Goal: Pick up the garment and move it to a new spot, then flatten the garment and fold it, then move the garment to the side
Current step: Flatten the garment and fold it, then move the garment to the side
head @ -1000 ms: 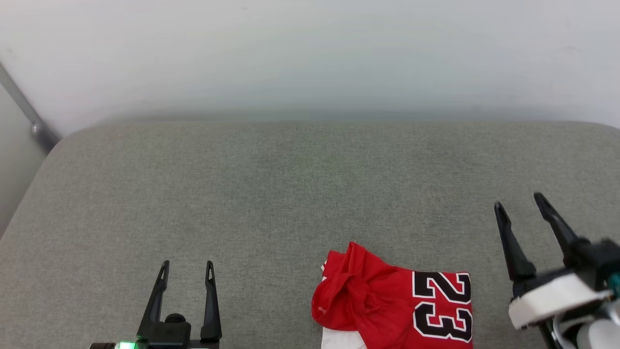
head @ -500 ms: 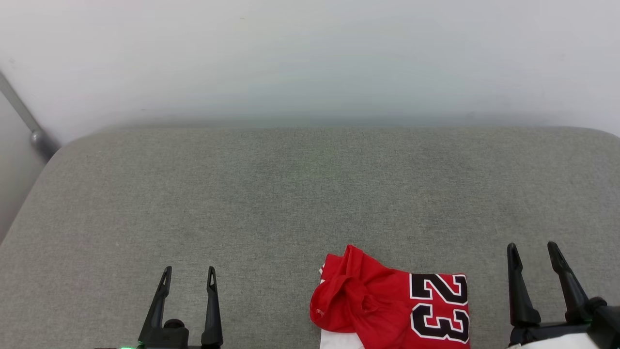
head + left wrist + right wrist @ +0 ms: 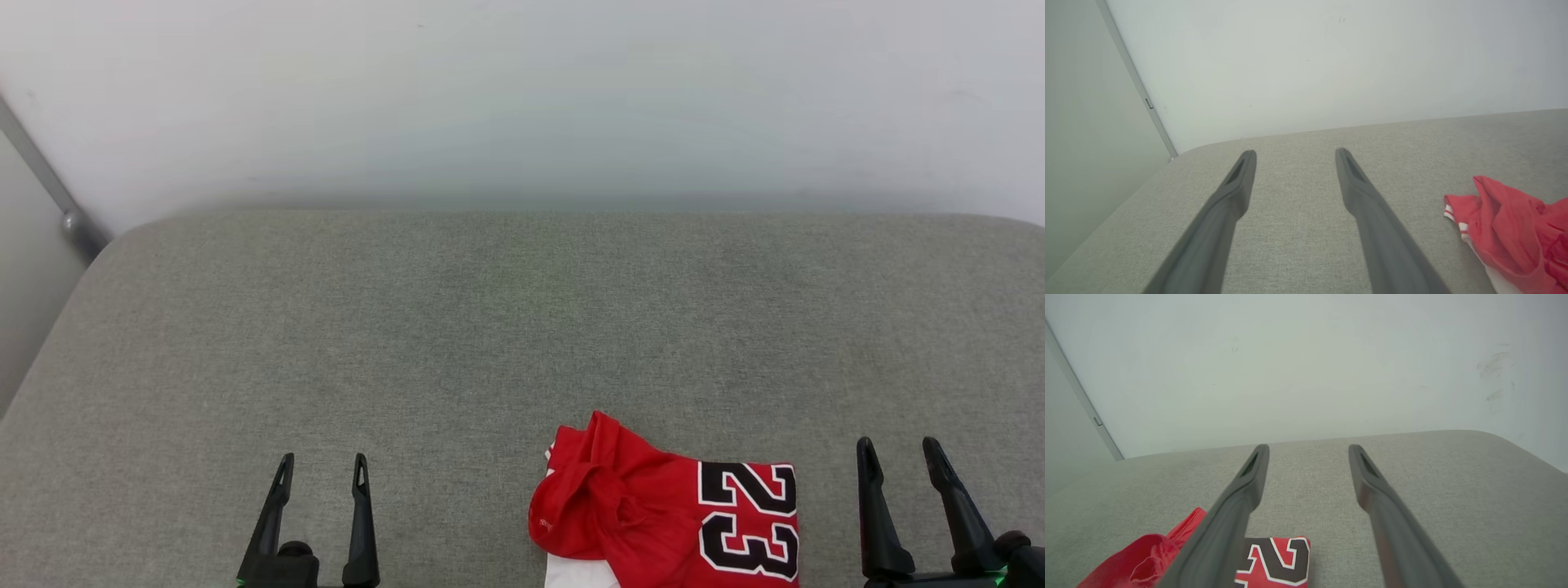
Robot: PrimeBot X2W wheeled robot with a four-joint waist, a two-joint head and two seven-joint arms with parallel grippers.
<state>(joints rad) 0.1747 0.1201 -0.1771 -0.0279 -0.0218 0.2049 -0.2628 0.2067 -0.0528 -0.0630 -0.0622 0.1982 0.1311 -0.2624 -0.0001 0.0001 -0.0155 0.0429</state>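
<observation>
Left pincer (image 3: 322,459), right pincer (image 3: 897,443) agape; garment (image 3: 645,523) between (head view: 23 (image 3: 747,518))

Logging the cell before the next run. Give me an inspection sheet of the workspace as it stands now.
Surface: grey fabric cushion, flat and even.
Job's things: red shirt with number 23, folded but bunched on its left side, lying at the near edge between the hands, touched by neither.
Clutter: nothing seen.
Hands: left hand open, empty; right hand open, empty.
Cables: nothing seen.
Surroundings: pale wall behind the cushion; grey metal strip at the far left.
</observation>
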